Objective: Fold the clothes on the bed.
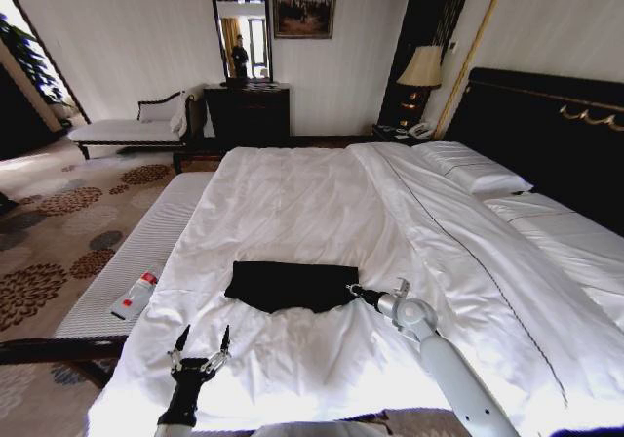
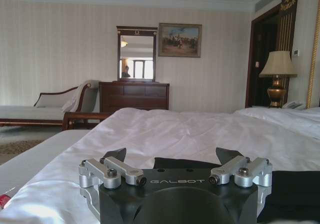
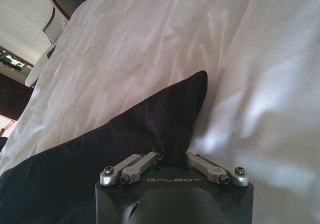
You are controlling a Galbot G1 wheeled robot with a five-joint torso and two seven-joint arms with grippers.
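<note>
Right gripper: the right gripper (image 1: 353, 290) lay at 5 o'clock of centre in the head view, clenched on the right-hand edge of the black T-shirt (image 1: 290, 285); in the right wrist view its links (image 3: 134, 166) were drawn in over the dark cloth (image 3: 110, 149).
Left gripper: the left gripper (image 1: 203, 340) hovered at 7 o'clock, released, fingers spread, short of the shirt.
T-shirt: folded flat on the white duvet (image 1: 292, 203) of the bed (image 1: 546, 115).
Bench: a bottle (image 1: 136, 294) lay at 9 o'clock of the shirt.
</note>
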